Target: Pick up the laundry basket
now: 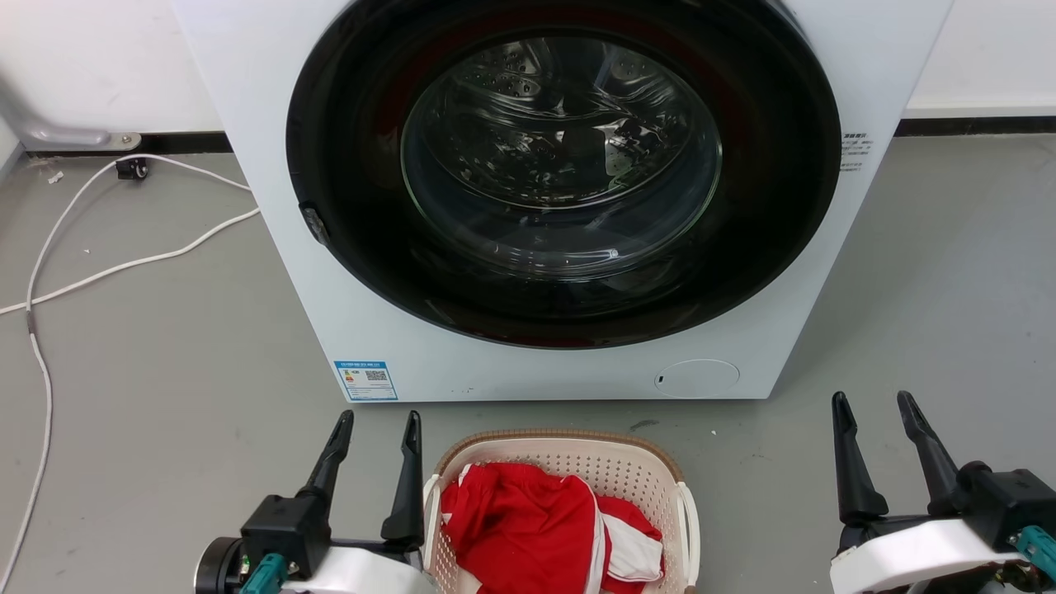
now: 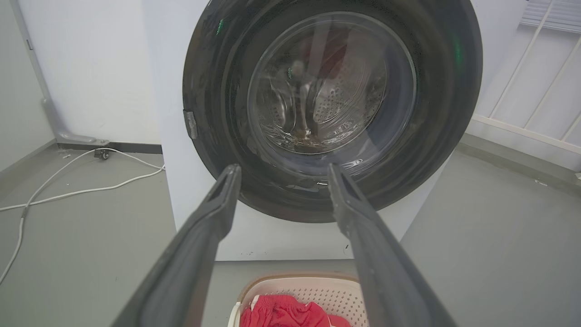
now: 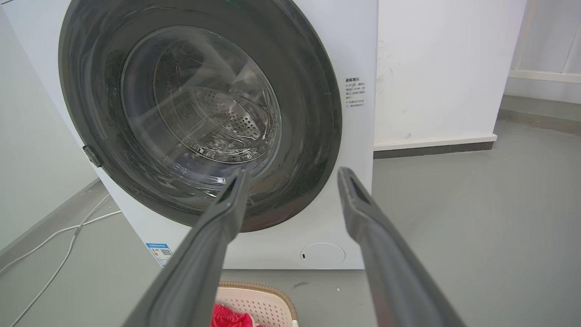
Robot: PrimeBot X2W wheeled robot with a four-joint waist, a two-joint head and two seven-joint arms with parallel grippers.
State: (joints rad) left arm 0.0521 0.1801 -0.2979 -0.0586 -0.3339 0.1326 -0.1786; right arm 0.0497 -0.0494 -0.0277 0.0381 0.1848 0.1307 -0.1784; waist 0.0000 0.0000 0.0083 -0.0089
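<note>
The laundry basket (image 1: 615,470) stands on the grey floor in front of the washing machine, at the bottom centre of the head view. It is cream with perforated walls, a brown rim and white side handles, and holds red and white clothing (image 1: 528,528). My left gripper (image 1: 378,425) is open just left of the basket's left handle, fingers empty. My right gripper (image 1: 874,406) is open well to the basket's right, apart from it. The basket (image 2: 317,290) also lies low to the right of the left gripper (image 2: 282,171), and the basket (image 3: 263,305) is well to the left of the right gripper (image 3: 292,175).
The white front-loading washing machine (image 1: 528,371) with its dark round door shut stands right behind the basket. White cables (image 1: 124,264) run over the floor at the left. Open grey floor lies to both sides of the basket.
</note>
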